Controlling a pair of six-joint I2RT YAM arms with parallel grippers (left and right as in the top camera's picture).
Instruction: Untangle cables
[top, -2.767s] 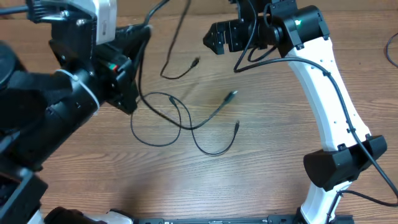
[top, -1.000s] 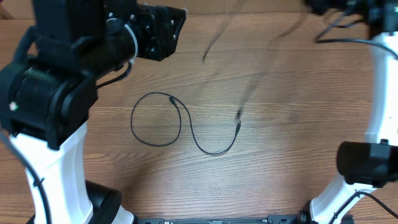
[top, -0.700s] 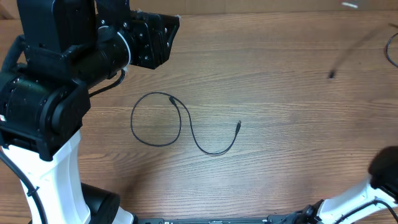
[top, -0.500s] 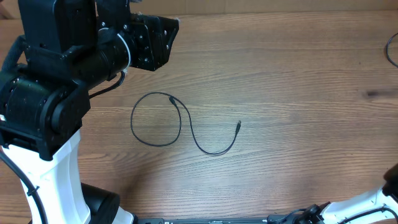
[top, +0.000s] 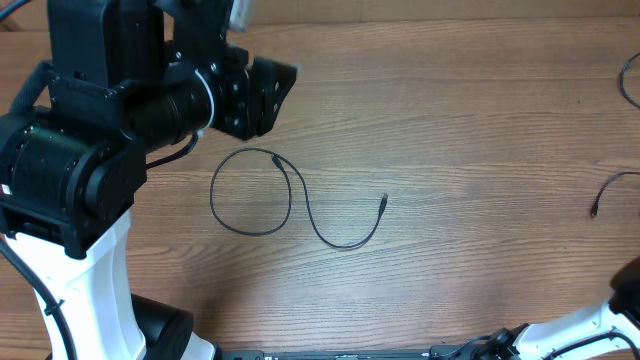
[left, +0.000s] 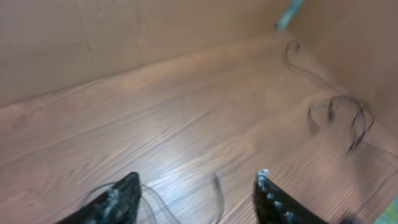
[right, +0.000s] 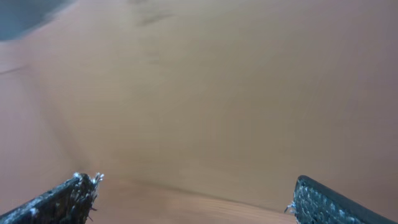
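One thin black cable (top: 250, 190) lies on the wooden table as a loop, its tail curving right to a small plug (top: 384, 203). Another cable end (top: 606, 192) lies at the right edge. My left gripper (top: 268, 95) hovers above and behind the loop. In the left wrist view the left gripper (left: 196, 186) is open, nothing between its fingers (left: 118, 200), with blurred strands of the looped cable (left: 217, 193) on the wood below and more cables (left: 348, 115) far right. My right gripper (right: 193, 193) stands wide open and holds nothing; the overhead view does not show it.
The big black left arm (top: 90, 150) fills the left side of the overhead view. A cable curve (top: 628, 80) shows at the upper right edge. A brown wall (left: 124, 37) borders the table's far side. The right arm's base (top: 625, 300) sits at the lower right corner.
The right arm swung away to the right, out of the overhead view, its jaws open throughout; one cable that hung over the loop now lies at the right edge. The left arm shifted slightly.
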